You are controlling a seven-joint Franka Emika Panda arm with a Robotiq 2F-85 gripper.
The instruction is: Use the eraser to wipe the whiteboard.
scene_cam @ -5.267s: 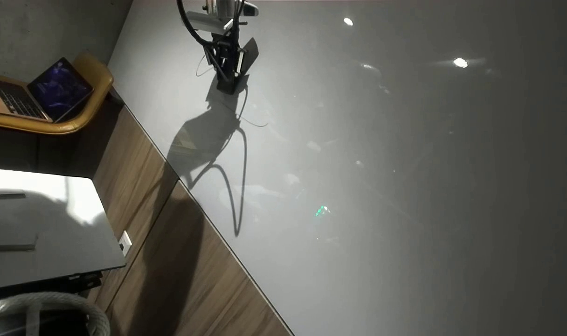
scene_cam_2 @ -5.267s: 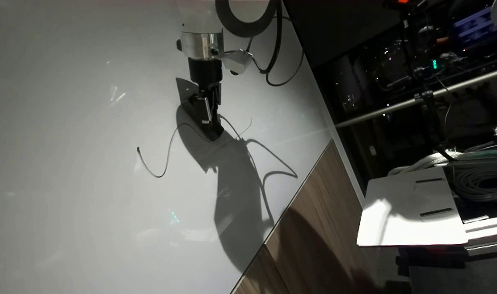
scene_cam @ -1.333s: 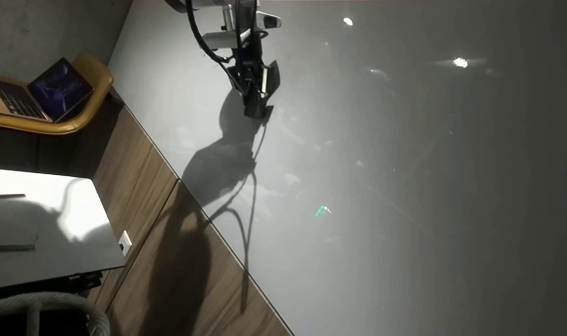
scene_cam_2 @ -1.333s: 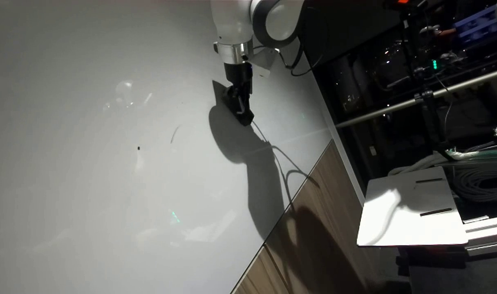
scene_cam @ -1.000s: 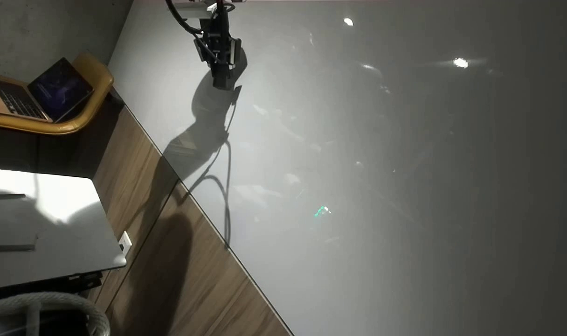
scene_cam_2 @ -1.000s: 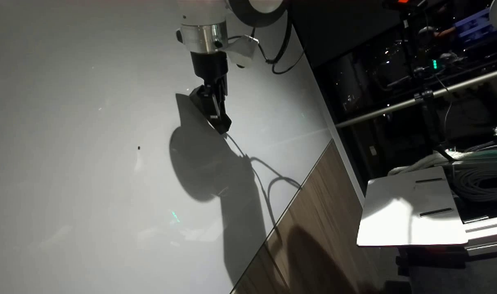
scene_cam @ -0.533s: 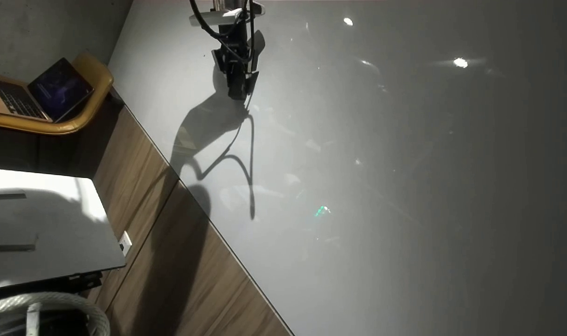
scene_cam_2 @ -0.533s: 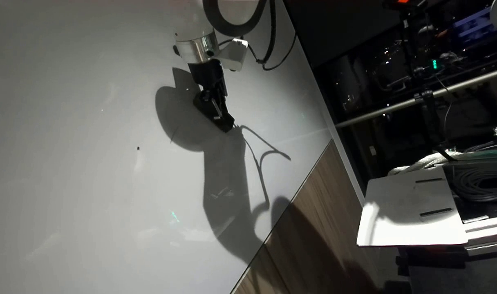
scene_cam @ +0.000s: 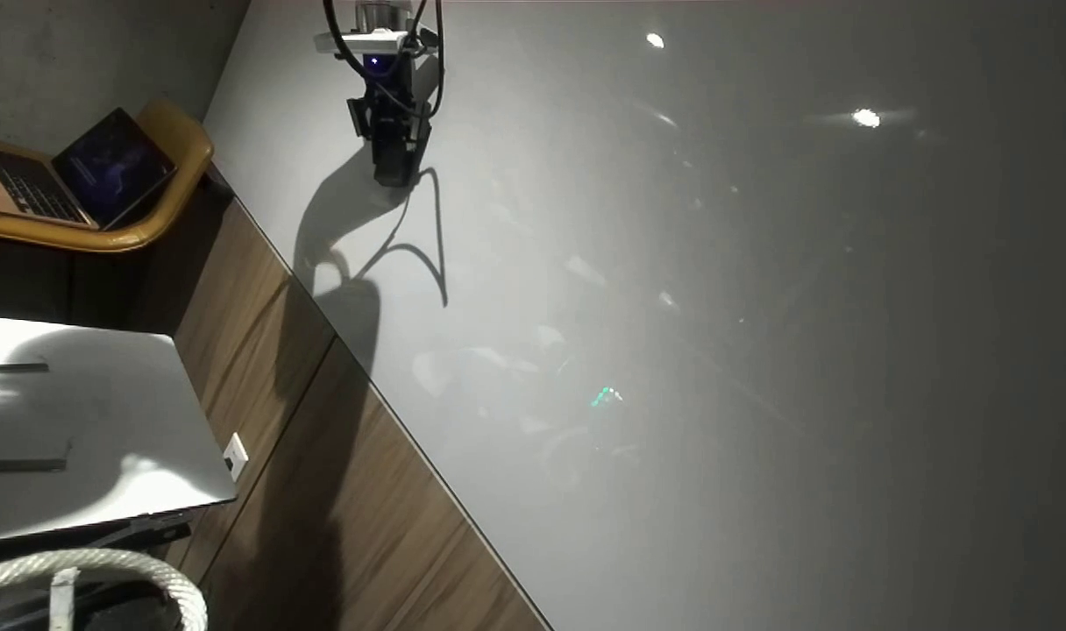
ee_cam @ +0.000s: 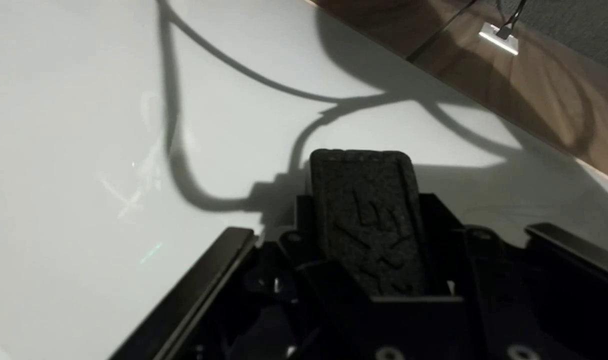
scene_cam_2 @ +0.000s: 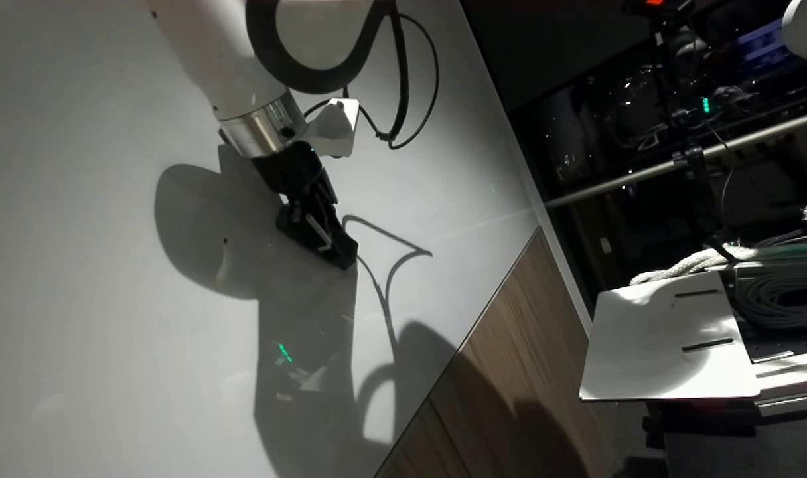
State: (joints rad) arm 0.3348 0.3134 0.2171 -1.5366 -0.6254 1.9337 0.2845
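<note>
- Whiteboard (scene_cam: 691,508), glossy, pale grey: is filling most of both exterior views, with brown wood-grain panelling (scene_cam: 393,517) bordering its edge.
- Jaws, black, one pair: are gripping the eraser (ee_cam: 366,220), closed on its long sides.
- Eraser, dark grey block, scored face showing in the wrist view: is lying between the jaws, touching or just beside the whiteboard; contact is not showing clearly.
- Reason for the hold, as judged: the far end is projecting beyond the jaws, probably so that the block, not the hard parts, is meeting the surface; wiping is seemingly under way.
- Arm (scene_cam_2: 214,56), white: is slanting down from the top in an exterior view, wrist tilting toward the panelling; this pose is presumably serving to lay the eraser along the whiteboard.
- Cable (scene_cam_2: 403,79), black: is looping beside the wrist, apart from the eraser.
- Pale streaks (ee_cam: 129,199): are showing on the whiteboard; smears or reflections, cannot tell.
- Laptop (scene_cam: 90,171): is resting open on a mustard chair (scene_cam: 191,145), well apart.
</note>
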